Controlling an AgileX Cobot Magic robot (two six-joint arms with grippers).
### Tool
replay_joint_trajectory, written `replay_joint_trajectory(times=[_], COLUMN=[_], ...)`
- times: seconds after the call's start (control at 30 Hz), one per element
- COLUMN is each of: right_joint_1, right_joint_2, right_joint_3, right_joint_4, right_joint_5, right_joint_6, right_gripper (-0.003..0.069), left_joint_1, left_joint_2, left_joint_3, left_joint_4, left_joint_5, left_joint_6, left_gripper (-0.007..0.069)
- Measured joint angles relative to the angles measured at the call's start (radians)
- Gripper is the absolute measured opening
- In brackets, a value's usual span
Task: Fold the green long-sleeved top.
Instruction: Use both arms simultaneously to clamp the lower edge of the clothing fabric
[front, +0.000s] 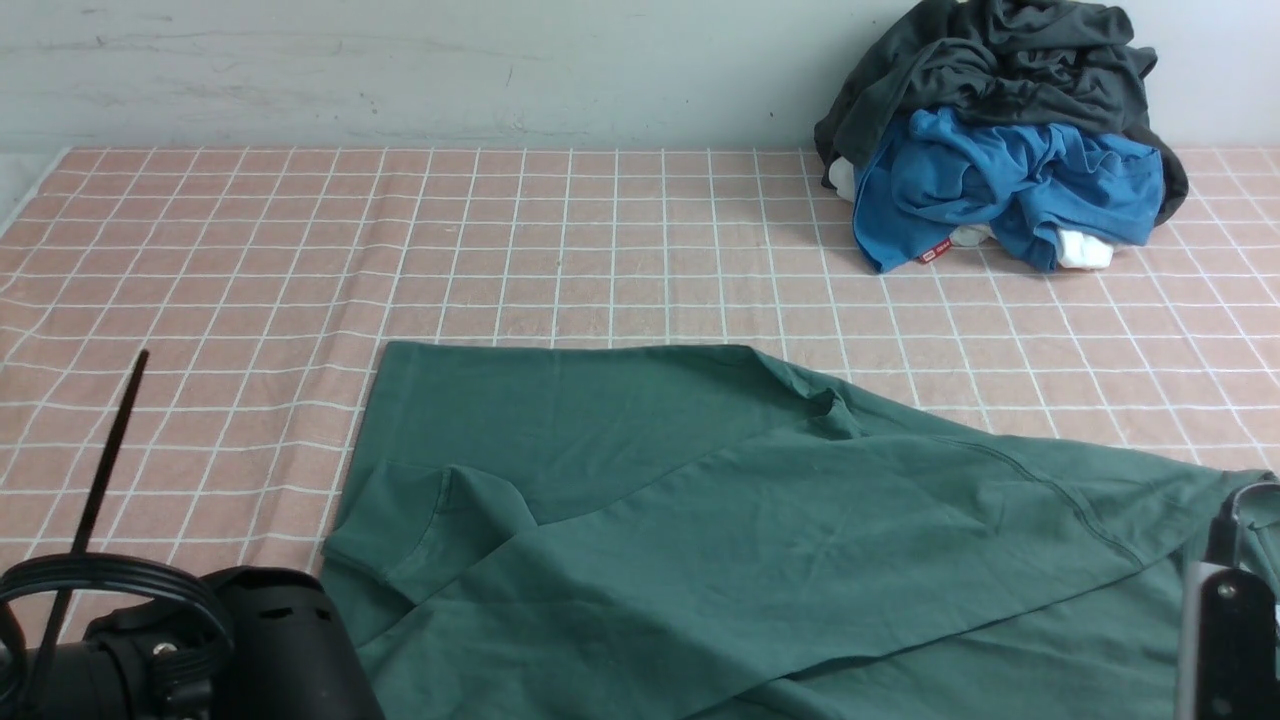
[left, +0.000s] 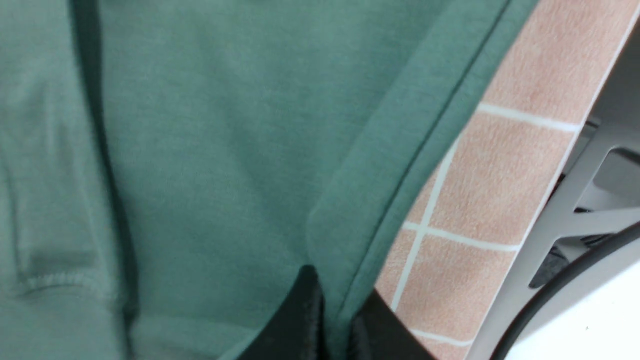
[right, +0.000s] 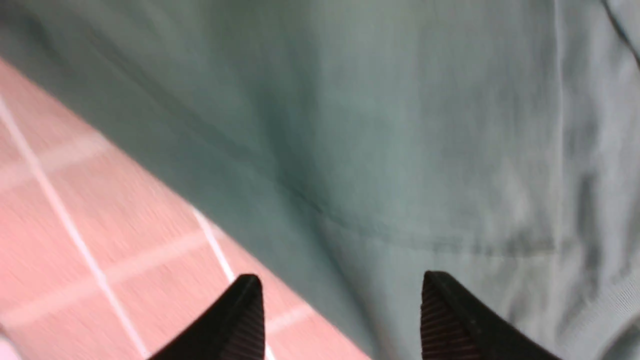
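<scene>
Pinching the green long-sleeved top (front: 700, 520), left pincer (left: 337, 322) clamps its edge; right pincer (right: 340, 290) gapes apart.

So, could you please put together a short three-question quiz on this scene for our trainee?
1. True or false: the right gripper is shut on the top.
2. What does the left gripper hold? A) nothing B) the top C) a blue garment
3. Fill in: seen from the robot, the pile of clothes lies at the far ____ of the table.

Key: 1 false, it is open; 2 B; 3 right.
</scene>
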Motion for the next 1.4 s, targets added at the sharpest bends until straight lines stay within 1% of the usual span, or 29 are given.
replay_joint_trajectory(times=[0.07,0.17,0.4,0.6,0.73,0.8,0.9,0.93,0.97,1.03,1.07,1.1,1.13,1.27,1.3,1.4], right_joint_1=[0.0,0.0,0.0,0.0,0.0,0.0,0.0,0.0,0.0,0.0,0.0,0.0,0.0,0.0,0.0,0.0], right_joint_2=[0.0,0.0,0.011,0.118,0.182,0.206,0.208,0.203,0.198,0.176,0.172,0.17,0.167,0.167,0.167,0.167], right_joint_3=[0.029,0.067,0.127,0.131,0.131,0.127,0.116,0.106,0.099,0.065,0.052,0.046,0.021,-0.029,-0.057,-0.093], right_joint_4=[-0.054,-0.086,-0.097,-0.118,-0.122,-0.125,-0.125,-0.125,-0.125,-0.118,-0.113,-0.11,-0.092,-0.061,-0.048,-0.027], right_joint_5=[-0.026,-0.086,-0.184,-0.273,-0.322,-0.321,-0.277,-0.245,-0.226,-0.193,-0.186,-0.183,-0.177,-0.16,-0.139,-0.088], right_joint_6=[0.001,0.001,0.001,0.004,0.028,0.037,0.038,0.038,0.038,0.038,0.039,0.041,0.047,0.052,0.056,0.083], right_gripper=[0.0405,0.0406,0.0406,0.0406,0.0404,0.0383,0.0289,0.0233,0.0192,0.0076,0.0045,0.0034,0.0005,-0.0011,-0.0013,-0.0014], left_joint_1=[0.0,0.0,0.0,0.0,0.0,0.0,0.0,0.0,0.0,0.0,0.0,0.0,0.003,0.049,0.088,0.157], left_joint_2=[0.0,0.0,0.0,0.0,0.0,0.0,0.0,0.0,0.0,-0.001,-0.004,-0.005,-0.012,-0.026,-0.029,-0.032], left_joint_3=[0.0,0.0,0.0,0.0,0.0,0.0,0.0,0.0,0.0,0.0,0.001,0.001,0.001,-0.01,-0.026,-0.054], left_joint_4=[-0.015,-0.024,-0.035,-0.036,-0.042,-0.043,-0.043,-0.043,-0.043,-0.035,-0.031,-0.026,-0.006,0.026,0.036,0.034], left_joint_5=[-0.002,-0.003,-0.007,-0.019,-0.02,-0.02,-0.019,-0.016,-0.012,-0.003,-0.003,-0.003,-0.001,0.005,0.008,0.008], left_joint_6=[-0.001,-0.001,-0.001,-0.001,-0.001,-0.001,-0.001,-0.004,-0.008,-0.028,-0.037,-0.043,-0.068,-0.098,-0.103,-0.089], left_gripper=[0.0006,0.0006,0.0006,0.0006,0.0006,0.0006,0.0006,0.0006,0.0006,0.0006,0.0006,0.0006,0.0006,0.0006,0.0006,0.0006])
